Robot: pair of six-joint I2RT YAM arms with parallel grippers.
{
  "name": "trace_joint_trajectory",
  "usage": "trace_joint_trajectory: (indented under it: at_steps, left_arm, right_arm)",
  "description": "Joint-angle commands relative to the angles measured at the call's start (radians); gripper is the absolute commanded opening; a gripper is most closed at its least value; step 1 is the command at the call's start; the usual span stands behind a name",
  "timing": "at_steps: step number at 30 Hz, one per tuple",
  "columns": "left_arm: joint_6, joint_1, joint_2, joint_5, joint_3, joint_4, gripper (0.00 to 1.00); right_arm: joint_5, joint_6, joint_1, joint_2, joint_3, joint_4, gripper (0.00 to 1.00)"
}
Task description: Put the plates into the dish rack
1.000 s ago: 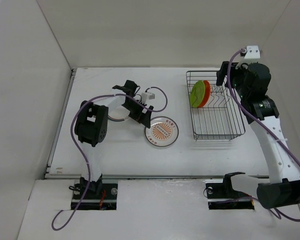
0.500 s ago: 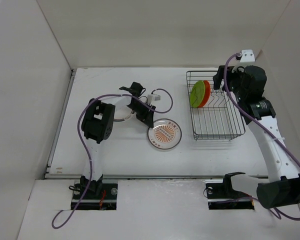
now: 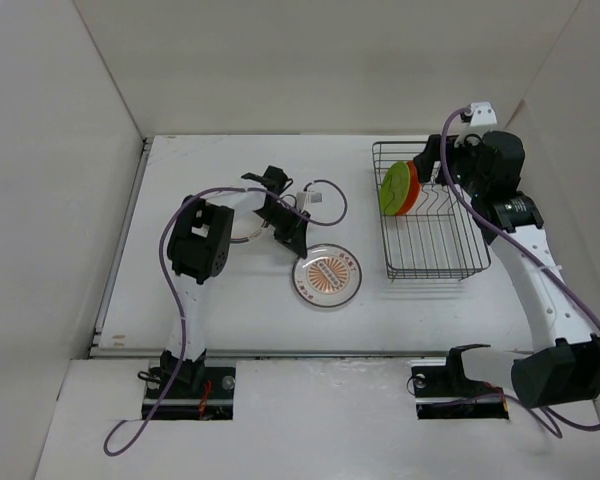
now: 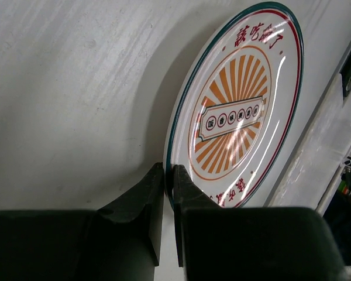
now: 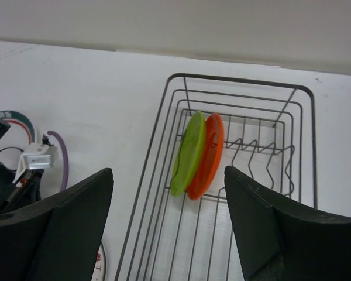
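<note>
The white plate with the orange sunburst centre [image 3: 327, 278] [image 4: 240, 111] lies on the table between the arms. My left gripper [image 3: 294, 243] [image 4: 168, 170] is shut on its rim, one finger on each face. A second white plate with a ringed rim [image 3: 242, 230] [image 5: 14, 117] lies further left, mostly hidden under the left arm. The lime-green plate [image 3: 393, 188] [image 5: 188, 153] and the orange plate [image 3: 412, 190] [image 5: 209, 153] stand upright side by side in the dish rack [image 3: 430, 275] [image 5: 240, 79]. My right gripper [image 3: 432, 160] [image 5: 168, 171] hangs open above the rack's far end, holding nothing.
A purple cable [image 3: 325, 190] loops off the left wrist over the table. White walls close in the table at the back and both sides. The rack's near half holds only bare divider prongs [image 5: 263, 155].
The left gripper has closed on the sunburst plate's rim, and the plate has slid slightly toward the near edge. The right arm has shifted a little left over the rack.
</note>
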Motion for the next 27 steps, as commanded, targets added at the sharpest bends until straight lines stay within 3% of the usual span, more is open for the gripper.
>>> trace_joint_trajectory:
  at_steps: [1,6,9,17,24,26,27]
  left_arm:
    - [0.042,0.007,-0.088,-0.057,0.065,-0.04,0.0]
    - [0.019,0.059,-0.301,-0.066,0.094,-0.05,0.0]
    - [0.008,0.068,-0.4,-0.077,0.123,-0.071,0.0]
    - [0.018,0.068,-0.483,-0.051,0.206,-0.134,0.0]
    - [0.048,0.068,-0.494,0.007,0.25,-0.175,0.0]
    - [0.048,0.068,-0.506,0.017,0.25,-0.175,0.0]
    - [0.048,0.068,-0.521,0.017,0.25,-0.162,0.0]
  right_arm:
    - [-0.132,-0.002,-0.007,0.005,-0.014,0.103,0.81]
    - [-0.574,-0.101,0.005,0.045,-0.023,0.142,0.85]
    - [-0.666,-0.13,0.038,0.111,-0.023,0.151,0.85]
    - [-0.714,-0.165,0.192,0.223,-0.084,0.27,0.85]
    - [-0.678,-0.204,0.3,0.345,0.0,0.271,0.85]
    - [-0.697,-0.184,0.314,0.391,0.031,0.271,0.77]
    - [-0.732,-0.184,0.324,0.407,0.04,0.271,0.65]
